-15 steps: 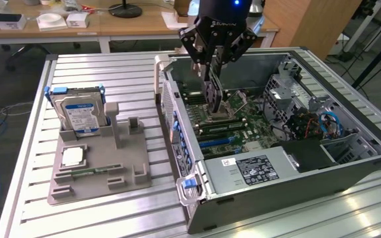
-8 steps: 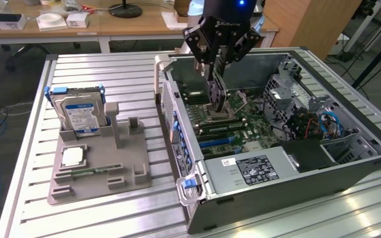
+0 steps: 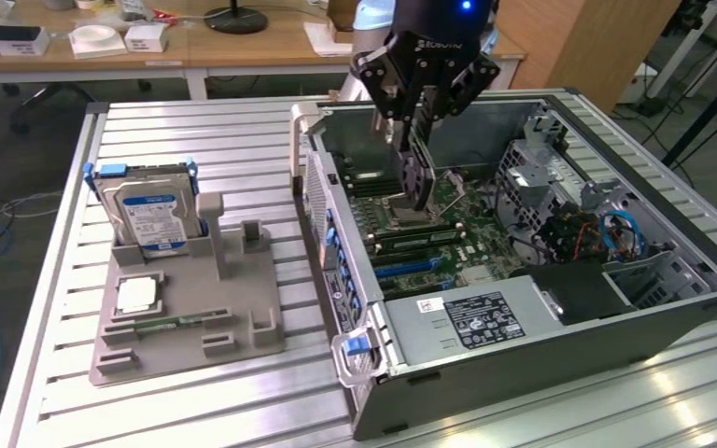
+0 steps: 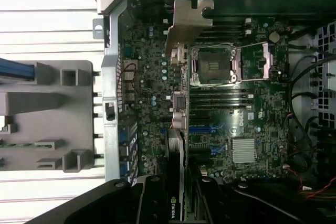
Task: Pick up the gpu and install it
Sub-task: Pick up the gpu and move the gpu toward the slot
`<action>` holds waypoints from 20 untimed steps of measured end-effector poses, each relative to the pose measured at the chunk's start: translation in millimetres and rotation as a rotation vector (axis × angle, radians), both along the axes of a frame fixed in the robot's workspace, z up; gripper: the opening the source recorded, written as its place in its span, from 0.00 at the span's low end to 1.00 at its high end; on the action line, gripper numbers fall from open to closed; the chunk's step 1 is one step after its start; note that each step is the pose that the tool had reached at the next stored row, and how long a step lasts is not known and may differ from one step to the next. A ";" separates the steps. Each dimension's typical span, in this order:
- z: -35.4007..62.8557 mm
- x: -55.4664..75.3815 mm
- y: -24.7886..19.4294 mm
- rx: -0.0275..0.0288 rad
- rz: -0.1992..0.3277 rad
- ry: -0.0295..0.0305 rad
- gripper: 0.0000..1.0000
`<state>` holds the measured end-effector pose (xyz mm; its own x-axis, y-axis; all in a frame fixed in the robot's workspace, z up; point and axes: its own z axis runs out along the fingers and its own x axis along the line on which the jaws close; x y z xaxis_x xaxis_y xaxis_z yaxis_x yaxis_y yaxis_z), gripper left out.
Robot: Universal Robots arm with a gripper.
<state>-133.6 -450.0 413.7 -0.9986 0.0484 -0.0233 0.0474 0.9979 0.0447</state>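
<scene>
We see the arm (image 3: 433,23) reaching straight down into the open computer case (image 3: 545,359), which lies on its side on the slatted table (image 3: 209,140). Its jaws are closed on the gpu (image 3: 417,173), which hangs upright and edge-on over the motherboard (image 4: 142,77), just beside the open processor socket (image 4: 212,65). From the wrist we look down along the card's edge, with its pale metal bracket (image 4: 188,24) at the far end. We count one gpu, one case, one grey holder (image 3: 246,317) beside the case, one hard drive (image 3: 149,217) standing in the holder, one green memory stick (image 3: 165,324) standing on its long edge in it, one pale square chip (image 3: 137,296), and two blue slots (image 4: 202,128) on the board. The card's lower edge is hidden from us, so we cannot tell whether it touches the board. The frame edge cuts off the jaws in the wrist view.
</scene>
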 end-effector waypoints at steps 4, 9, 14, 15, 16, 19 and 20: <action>0.0 4.9 0.0 0.0000 0.001 0.0000 0.26; 0.0 10.7 0.0 0.0000 0.001 0.0000 0.26; 0.0 16.2 0.0 0.0000 0.002 0.0000 0.26; 0.0 17.4 0.0 0.0000 0.002 0.0000 0.26; 0.0 18.5 0.0 0.0000 0.002 0.0000 0.26; 0.0 22.0 0.0 0.0000 0.003 0.0000 0.26; 0.0 23.2 0.0 0.0000 0.003 0.0000 0.26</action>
